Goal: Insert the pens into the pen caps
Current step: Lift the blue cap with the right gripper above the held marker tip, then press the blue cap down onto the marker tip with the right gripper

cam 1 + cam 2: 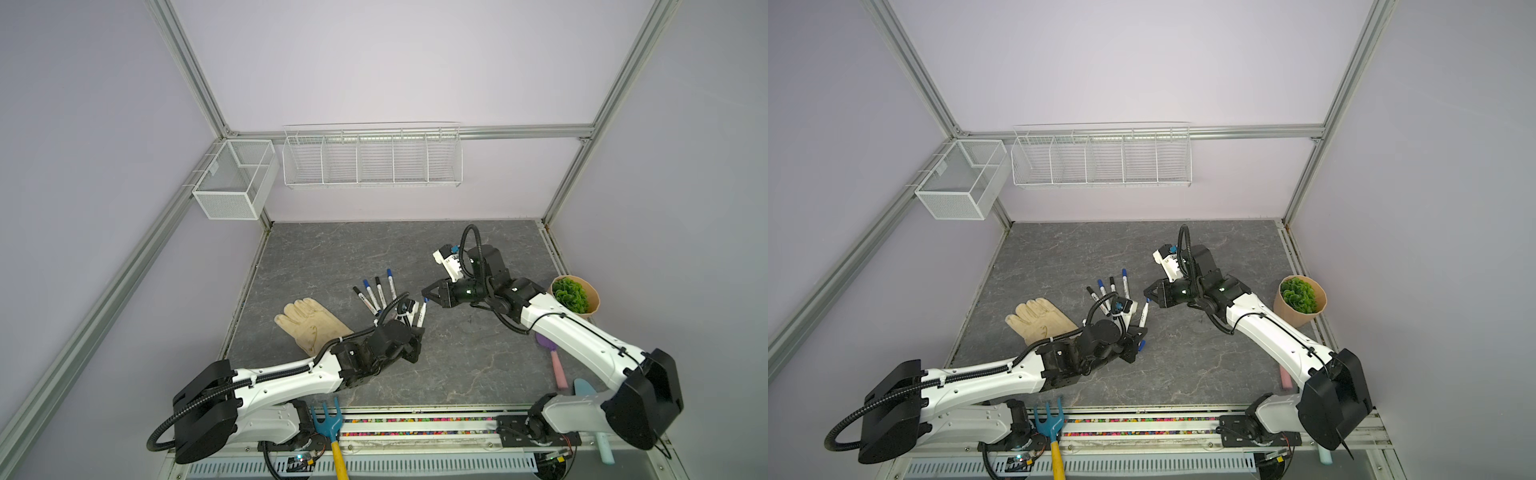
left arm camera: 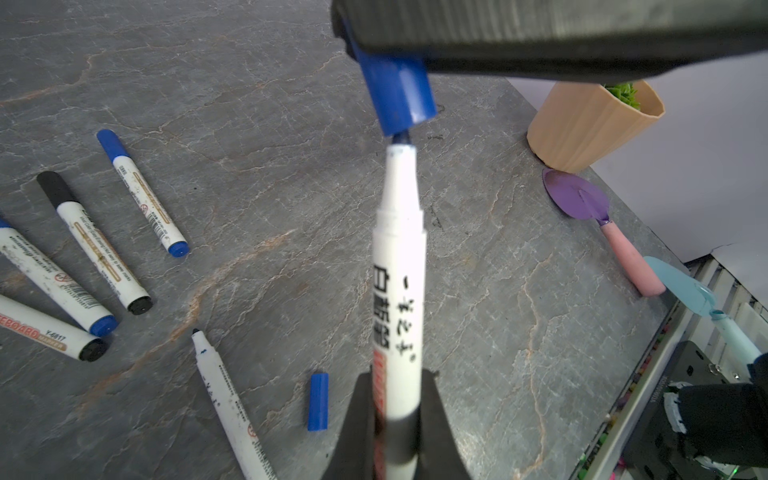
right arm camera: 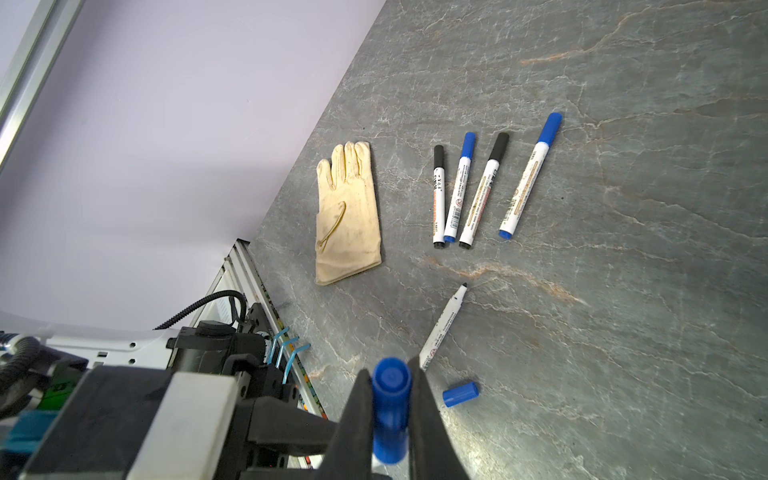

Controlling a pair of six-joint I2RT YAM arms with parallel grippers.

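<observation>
My left gripper is shut on a white pen and holds it off the table, nib pointing away from the jaws. My right gripper is shut on a blue pen cap. The nib sits right at the open mouth of that blue cap. In both top views the two grippers meet above the table's middle, with the held pen between them. An uncapped pen and a loose blue cap lie on the table below. Several capped pens lie side by side further back.
A cream glove lies left of the pens. A tan pot with a green plant stands at the right edge, a purple trowel beside it. A blue garden fork rests at the front rail. Wire baskets hang on the back wall.
</observation>
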